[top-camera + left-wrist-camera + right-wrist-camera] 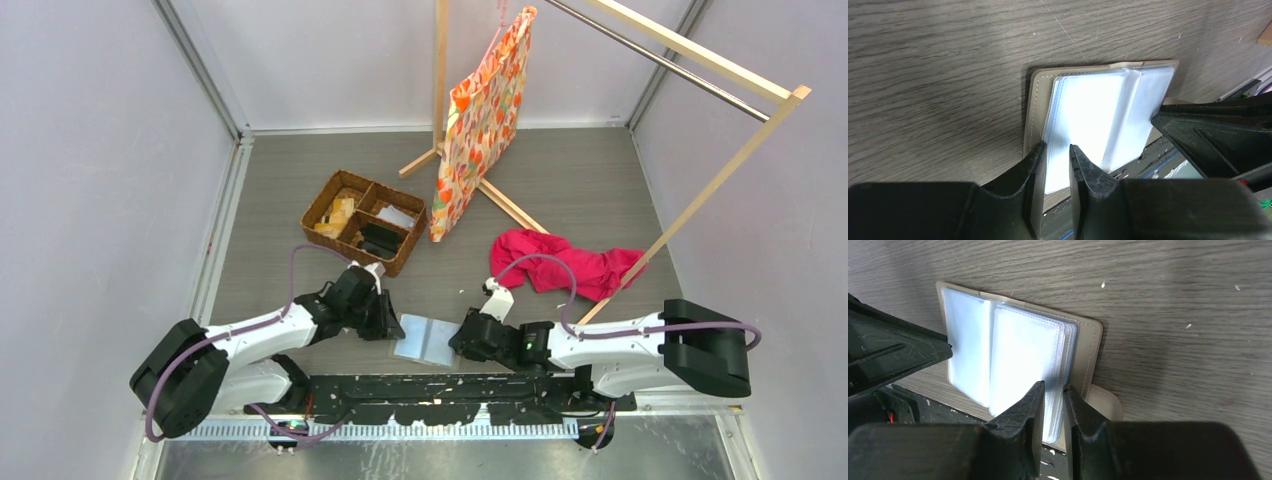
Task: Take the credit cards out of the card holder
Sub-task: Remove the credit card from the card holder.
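The card holder (425, 340) lies spread open on the table near the front edge, pale blue clear sleeves up, grey-olive cover showing round them. My left gripper (392, 327) is at its left edge and my right gripper (460, 342) at its right edge. In the left wrist view the left gripper (1057, 146) stands over the card holder (1093, 110), jaws a narrow gap apart. In the right wrist view the right gripper (1054, 385) hovers likewise over the sleeves' stacked edges (1060, 355). Glare hides whether credit cards sit in the sleeves.
A brown wicker divided basket (365, 220) stands behind the left arm. A floral bag (482, 120) hangs from a wooden rack (700, 80), and a red cloth (570, 262) lies by the rack's foot. A black rail (450, 395) runs just in front of the card holder.
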Robot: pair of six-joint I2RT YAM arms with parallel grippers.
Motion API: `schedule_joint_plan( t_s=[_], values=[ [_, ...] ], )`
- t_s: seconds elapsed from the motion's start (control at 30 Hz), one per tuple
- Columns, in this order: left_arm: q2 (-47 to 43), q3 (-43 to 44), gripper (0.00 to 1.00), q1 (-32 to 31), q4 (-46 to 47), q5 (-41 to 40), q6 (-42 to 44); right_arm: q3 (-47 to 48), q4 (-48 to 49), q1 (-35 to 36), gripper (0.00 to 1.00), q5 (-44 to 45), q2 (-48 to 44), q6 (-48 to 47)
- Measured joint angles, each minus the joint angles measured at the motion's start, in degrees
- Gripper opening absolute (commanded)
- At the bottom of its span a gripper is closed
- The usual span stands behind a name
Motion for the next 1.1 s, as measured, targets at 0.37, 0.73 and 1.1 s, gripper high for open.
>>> schedule_joint_plan(
  t_s=[0.37,0.73,1.1],
  values=[
    [0.3,0.0,0.25,0.0,0.4,0.0,0.0,2.6,-4.7,2.8,0.25,1.9,0.2,-0.9],
    [0.8,0.0,0.25,0.0,1.1,0.2,0.0,5.9,-8.9,5.4,0.31,6.0,0.2,-0.8],
    [1.6,0.0,0.24,0.0,2.4,0.7,-0.2,6.1,-11.6,5.7,0.36,8.3,0.3,1.4]
  ],
)
